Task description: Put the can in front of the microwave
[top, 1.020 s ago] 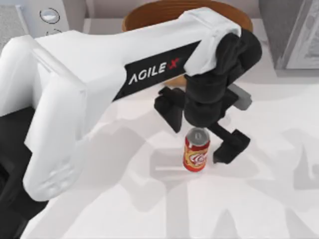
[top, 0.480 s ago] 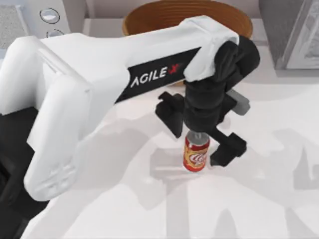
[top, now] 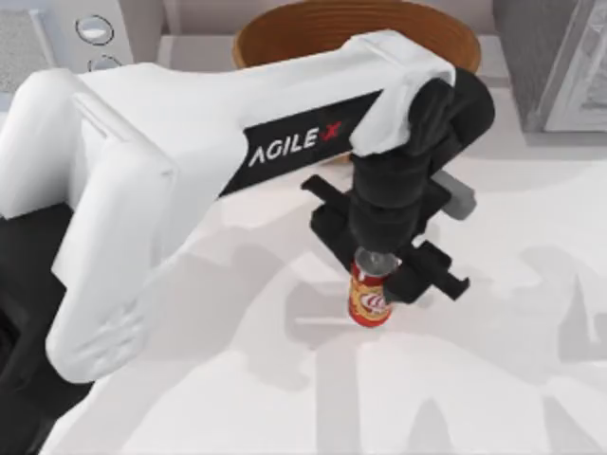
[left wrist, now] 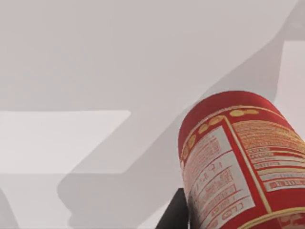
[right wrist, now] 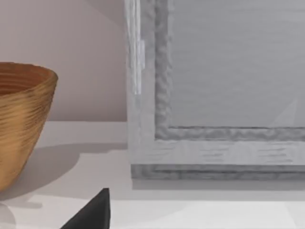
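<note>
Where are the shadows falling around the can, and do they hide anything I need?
Top view: soft grey arm shadows spread over the table around the can; the can and the left hand closed on it stay readable. Left wrist view: a broad shadow crosses the table beside the can, whose label stays legible.

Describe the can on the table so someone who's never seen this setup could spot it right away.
Start at the big wooden bowl at the back of the table; toward the near edge from it, the left pincer reaches down. The can stands upright between its black fingers. It is the small red cylinder with an orange-yellow band, white logo and silver top, far smaller than the bowl.
</note>
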`<state>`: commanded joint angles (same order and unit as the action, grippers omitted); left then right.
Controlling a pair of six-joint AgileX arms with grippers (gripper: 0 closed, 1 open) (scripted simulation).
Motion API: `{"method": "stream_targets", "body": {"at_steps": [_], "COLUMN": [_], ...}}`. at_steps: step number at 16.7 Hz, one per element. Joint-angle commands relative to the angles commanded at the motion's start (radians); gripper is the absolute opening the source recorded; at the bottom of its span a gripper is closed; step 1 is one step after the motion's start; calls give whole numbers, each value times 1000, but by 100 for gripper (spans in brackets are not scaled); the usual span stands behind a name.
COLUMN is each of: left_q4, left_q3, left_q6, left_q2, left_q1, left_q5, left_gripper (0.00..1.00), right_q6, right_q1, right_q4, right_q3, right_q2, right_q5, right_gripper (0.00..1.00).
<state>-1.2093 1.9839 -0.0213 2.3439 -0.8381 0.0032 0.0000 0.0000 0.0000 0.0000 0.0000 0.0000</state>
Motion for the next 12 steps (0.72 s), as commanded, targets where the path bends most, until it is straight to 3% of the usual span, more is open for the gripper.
{"method": "stream_targets", "body": {"at_steps": [2, 3, 12], "left_q4": [0, 0, -4], "left_q3": [0, 0, 2], "left_q6": [0, 0, 2], "left_q2": [0, 0, 0], "left_q1": [0, 0, -1], "left_q5": [0, 0, 1], "left_gripper": [2, 0, 0], "right_q6": [0, 0, 0], "right_q1": [0, 0, 0], "right_q4": [0, 0, 0], "right_q3": [0, 0, 0], "right_q2": [0, 0, 0], "right_q5": [0, 0, 0], "right_gripper": [100, 100, 100]}}
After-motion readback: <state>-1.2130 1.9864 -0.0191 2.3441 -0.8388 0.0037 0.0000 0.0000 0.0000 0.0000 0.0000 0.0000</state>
